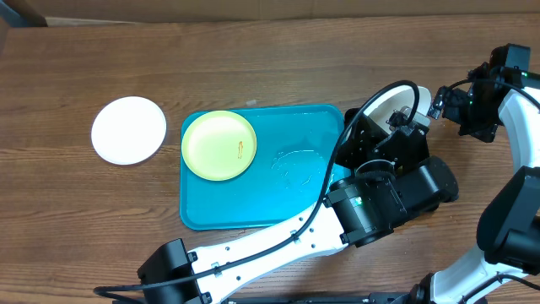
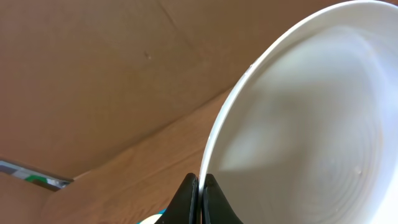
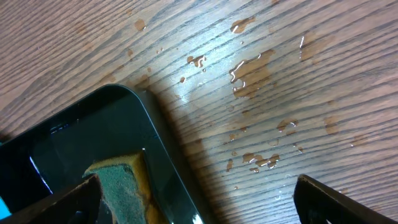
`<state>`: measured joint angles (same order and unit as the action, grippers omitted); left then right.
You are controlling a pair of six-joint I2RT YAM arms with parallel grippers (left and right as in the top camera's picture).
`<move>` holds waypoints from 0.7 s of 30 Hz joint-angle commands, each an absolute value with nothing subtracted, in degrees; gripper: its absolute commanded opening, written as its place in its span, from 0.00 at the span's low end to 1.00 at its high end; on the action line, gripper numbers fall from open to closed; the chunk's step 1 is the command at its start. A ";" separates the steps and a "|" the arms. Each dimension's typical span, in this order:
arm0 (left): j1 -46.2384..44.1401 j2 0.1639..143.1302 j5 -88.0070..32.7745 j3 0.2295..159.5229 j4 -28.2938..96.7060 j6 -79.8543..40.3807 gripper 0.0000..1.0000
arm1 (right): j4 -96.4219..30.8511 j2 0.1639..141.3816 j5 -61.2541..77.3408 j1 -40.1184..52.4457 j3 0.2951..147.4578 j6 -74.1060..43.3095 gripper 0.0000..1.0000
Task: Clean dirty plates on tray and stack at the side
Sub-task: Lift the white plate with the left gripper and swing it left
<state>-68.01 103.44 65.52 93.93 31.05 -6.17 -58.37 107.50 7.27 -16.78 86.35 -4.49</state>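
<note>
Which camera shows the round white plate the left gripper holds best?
Left wrist: the round white plate fills its right half, rim pinched by the left gripper. Overhead shows part behind the arm; right wrist, none.

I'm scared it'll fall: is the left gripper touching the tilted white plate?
Touching. The left wrist view shows the left gripper shut, its jaws pinching the rim of the white plate between them.

Three plates [image 1: 128, 129] [image 1: 219, 145] [image 2: 311, 124], two trays [image 1: 253, 203] [image 3: 74, 137], one sponge [image 3: 121, 180]
</note>
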 commanded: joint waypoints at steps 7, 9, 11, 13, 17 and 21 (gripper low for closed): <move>-68.66 104.25 68.14 95.42 31.40 -7.07 0.04 | -58.22 106.34 7.55 -16.69 87.29 -4.71 1.00; -69.04 104.27 68.18 95.33 31.38 -7.90 0.04 | -58.22 106.34 7.55 -16.69 87.29 -4.71 1.00; -68.73 104.27 68.66 95.33 30.63 -9.15 0.04 | -58.22 106.34 7.55 -16.69 87.29 -4.71 1.00; -68.14 104.27 69.93 95.33 29.85 -10.50 0.04 | -58.22 106.34 7.55 -16.69 87.29 -4.71 1.00; -68.38 104.51 68.62 95.33 29.30 -13.15 0.04 | -58.22 106.34 7.55 -16.69 87.29 -4.71 1.00; -66.65 104.53 66.35 95.33 28.91 -14.15 0.04 | -58.22 106.34 7.55 -16.69 87.29 -4.71 1.00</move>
